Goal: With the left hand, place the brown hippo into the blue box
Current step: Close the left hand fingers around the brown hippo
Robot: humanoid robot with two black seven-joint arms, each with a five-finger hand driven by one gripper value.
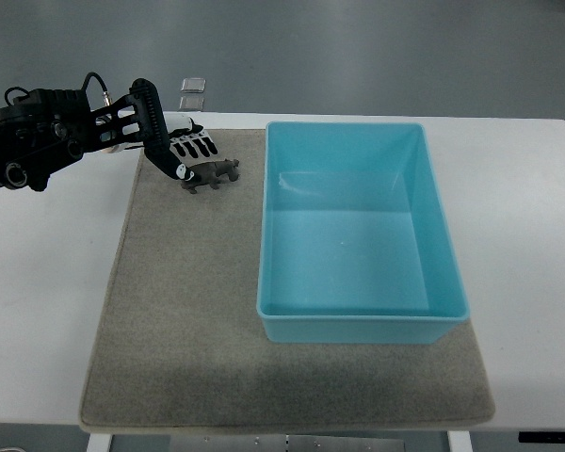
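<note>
Mat: grey, under the blue box.
Brown hippo: small, rigid, probably light; pinch across its body.
Left hand: fingers spread, touching hippo's rear, nothing held.

The blue box looks like smooth moulded plastic with a slight sheen, pale glare lying across its floor and inner walls. It rests on a grey mat of matt, felt-like cloth with a faintly rough nap. Just beside the fingers of the left hand, the brown hippo appears dull, like matt plastic or rubber. The fingers themselves are ribbed black plastic, semi-matt. The white table is smooth with low gloss.
</note>
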